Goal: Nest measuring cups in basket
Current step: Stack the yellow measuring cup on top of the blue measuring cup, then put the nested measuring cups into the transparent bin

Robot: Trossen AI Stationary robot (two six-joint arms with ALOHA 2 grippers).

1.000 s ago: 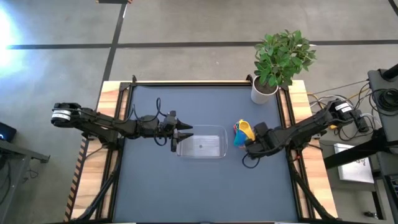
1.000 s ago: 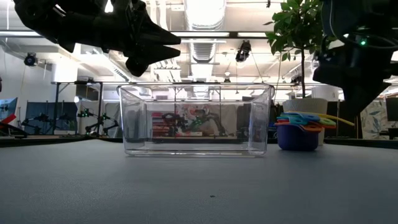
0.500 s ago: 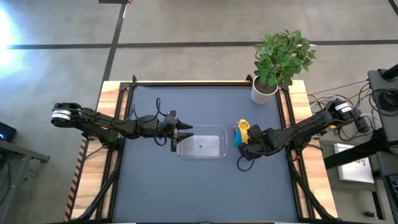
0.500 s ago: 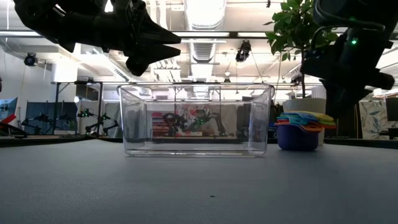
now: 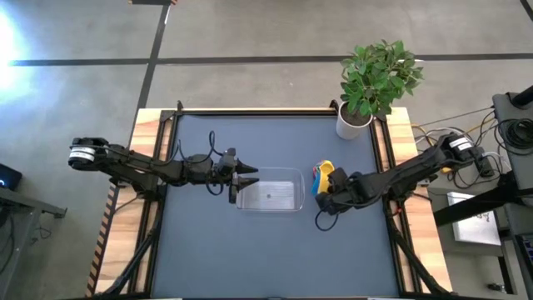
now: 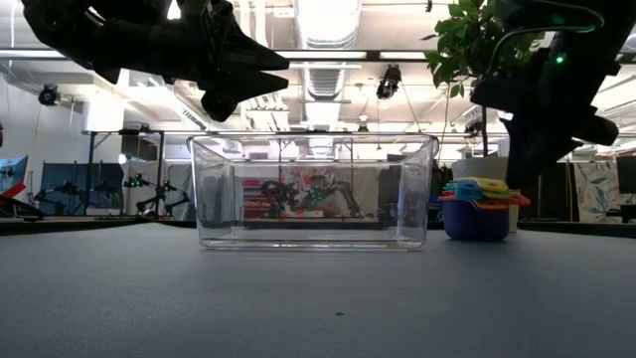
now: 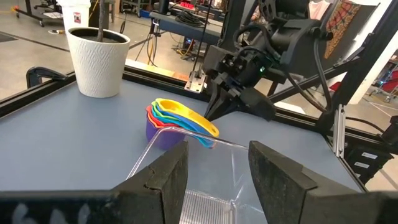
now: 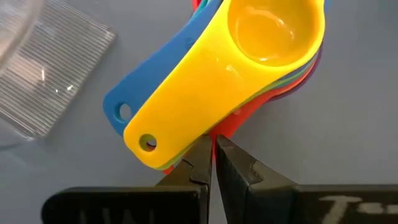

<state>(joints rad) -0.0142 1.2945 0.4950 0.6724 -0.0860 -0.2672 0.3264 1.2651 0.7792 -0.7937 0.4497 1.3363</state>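
Note:
The measuring cups (image 5: 323,177) sit nested in one stack on the table, right of the basket, with the yellow cup (image 8: 273,28) on top and the handles fanned out. The clear basket (image 5: 279,197) stands mid-table with nothing in it. My right gripper (image 5: 324,193) is shut, and its tips are at the handles' free ends (image 8: 213,155). My left gripper (image 5: 252,177) hovers open above the basket's left end (image 7: 217,177), raised off the table (image 6: 273,80). My right gripper meets the stack only at its fanned handles, near their free ends. The shut fingertips (image 8: 203,152) lie against the red handle's edge (image 8: 231,124), just under the yellow handle (image 8: 180,118). They come slanting down from the near right. The stack rests on the table.
A white pot with a green plant (image 5: 353,123) stands at the table's far right corner, behind the cups. Wooden side rails (image 5: 150,158) and black frame bars border the grey mat. Bare mat lies near of the basket (image 6: 318,298).
My right gripper has moved toward the table's left and slightly nearer, along the cups' near side toward the handle ends. In the low view the fanned handles now reach less far right than before, as if swung round. The left arm and the basket have kept still.

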